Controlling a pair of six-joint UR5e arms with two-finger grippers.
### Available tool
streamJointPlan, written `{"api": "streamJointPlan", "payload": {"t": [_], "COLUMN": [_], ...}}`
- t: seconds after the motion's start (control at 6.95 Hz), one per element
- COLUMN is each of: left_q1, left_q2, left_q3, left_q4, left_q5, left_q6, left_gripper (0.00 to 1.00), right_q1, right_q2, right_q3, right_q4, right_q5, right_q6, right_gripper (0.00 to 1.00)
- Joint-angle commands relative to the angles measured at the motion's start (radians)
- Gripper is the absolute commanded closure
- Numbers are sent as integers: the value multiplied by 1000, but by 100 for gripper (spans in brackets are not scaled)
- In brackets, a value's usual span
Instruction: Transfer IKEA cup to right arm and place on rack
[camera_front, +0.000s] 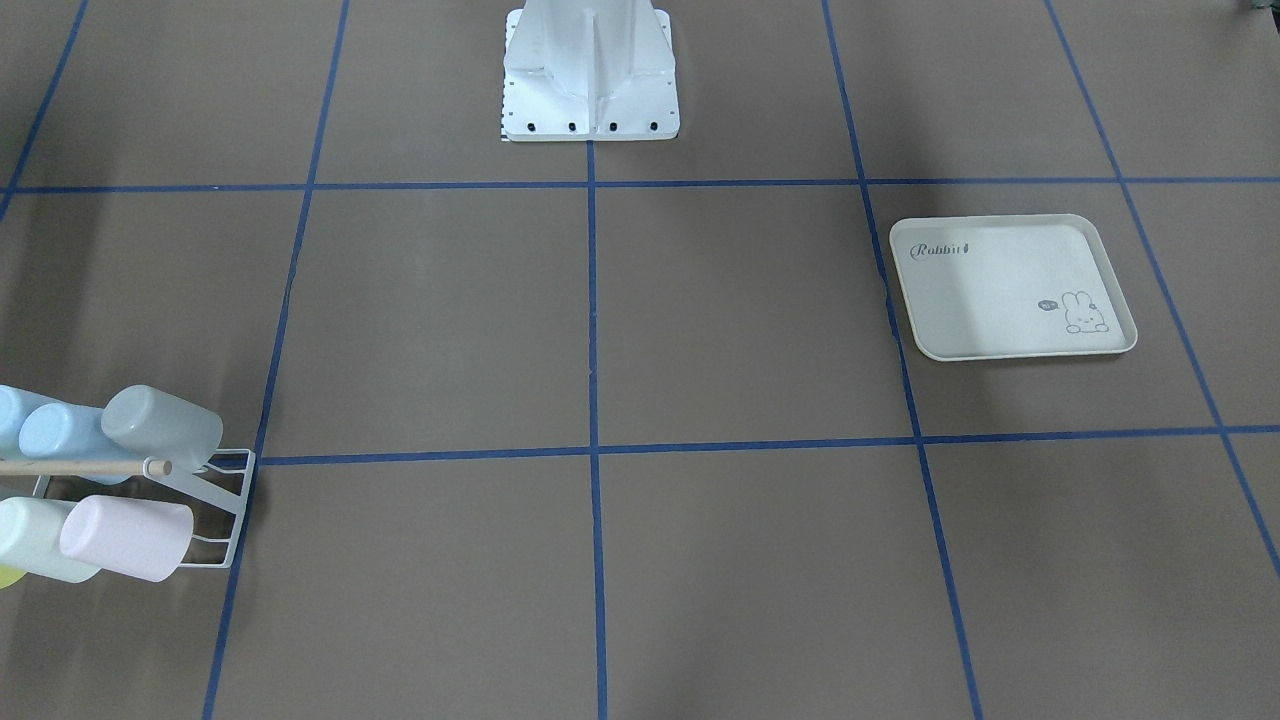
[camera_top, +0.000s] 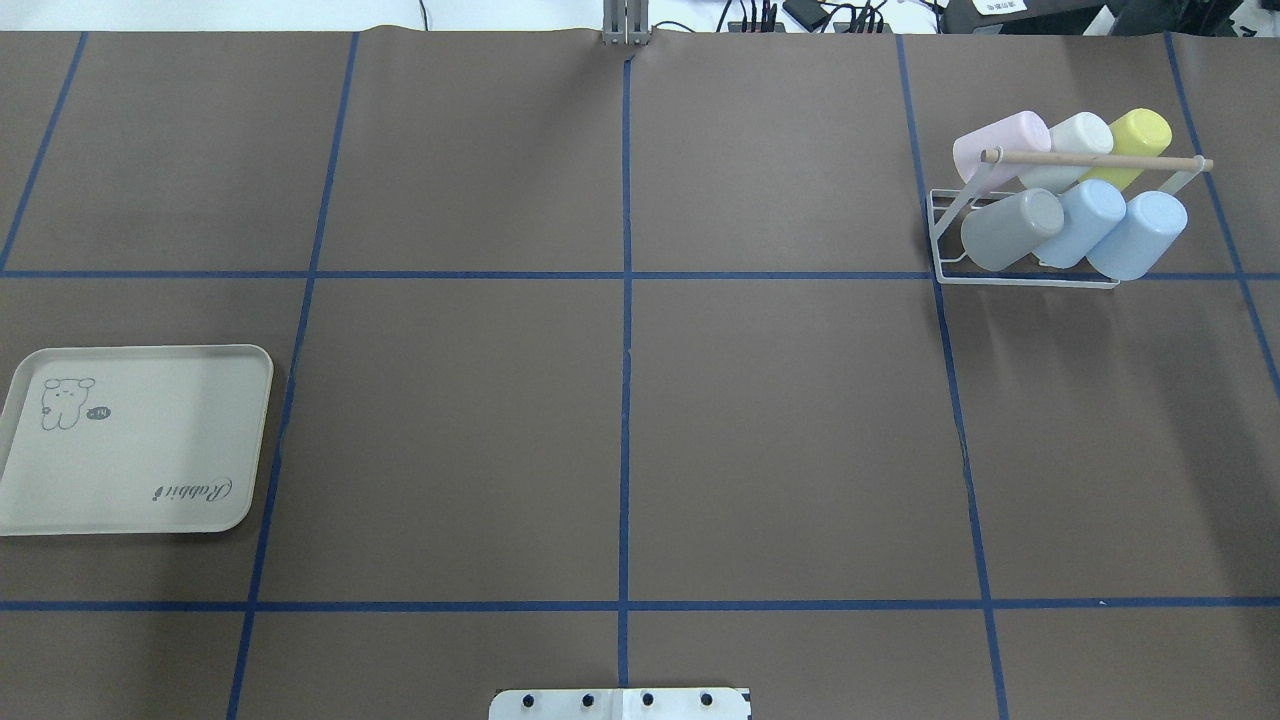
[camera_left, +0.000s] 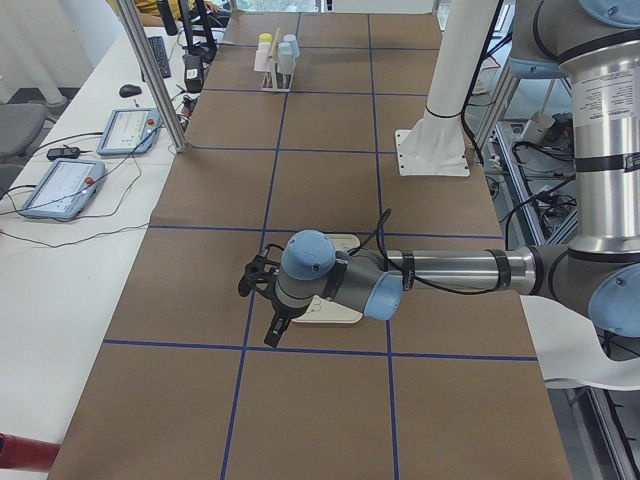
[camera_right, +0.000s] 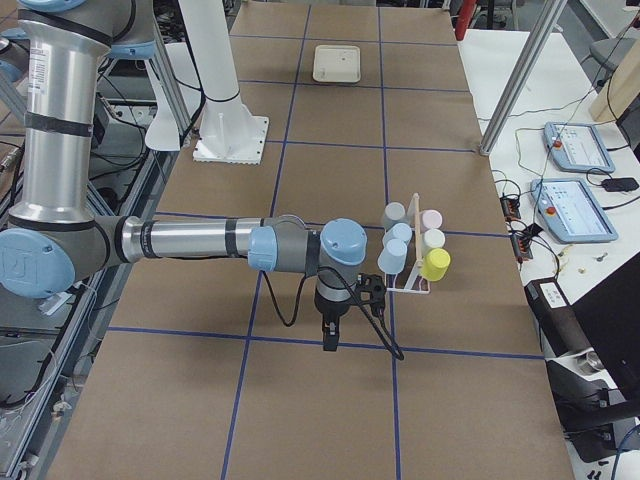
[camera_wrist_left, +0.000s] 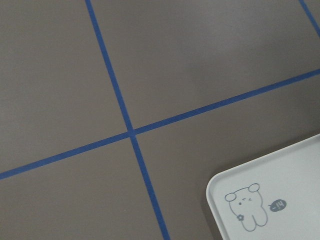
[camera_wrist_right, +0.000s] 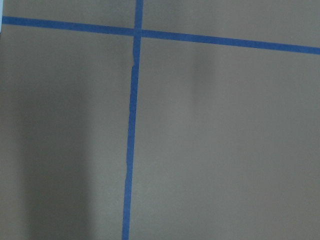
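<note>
Six pastel plastic cups (camera_top: 1090, 222) sit on the white wire rack with wooden dowel (camera_top: 1030, 283). Placing looks done, nothing left to hand over. Left claw (camera_left: 270, 338), right claw (camera_right: 327, 343): both empty, can't tell if open or closed.

Matt brown paper covers the bench (camera_top: 780, 430), crossed by smooth blue tape lines (camera_top: 625, 400). Near the matt black right gripper (camera_right: 328, 340), a white-coated wire rack (camera_top: 1030, 285) with a pale bare-wood dowel (camera_top: 1100, 160) holds smooth, matt pastel plastic cups (camera_top: 1010, 228). Near the left gripper (camera_left: 270, 338), a cream tray (camera_top: 180, 450) looks smooth and faintly satin. The right arm (camera_right: 190, 240) is brushed silver metal.
</note>
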Motion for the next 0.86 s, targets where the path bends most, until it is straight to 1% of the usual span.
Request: {"api": "streamJointPlan", "payload": {"t": [0.0,0.14,0.43,0.72], "left_q1": [-33,-44,-56,-58], "left_q2": [2,11,54,48], "left_q3": [-45,-60,-112,-113], "left_q4": [66,97,87,99], "left_q5": [130,131,122,125], "left_q6": [51,51,49,39], "left_gripper": [0,0,0,0], "right_q1": [27,27,27,27], "right_q2": [-6,2,0,-1], "right_q3": [3,12,11,9], "right_q4": [2,2,2,2], "right_q5": [-1,-1,4,5], "right_q6": [-1,-1,2,2], "right_gripper": [1,0,0,1]}}
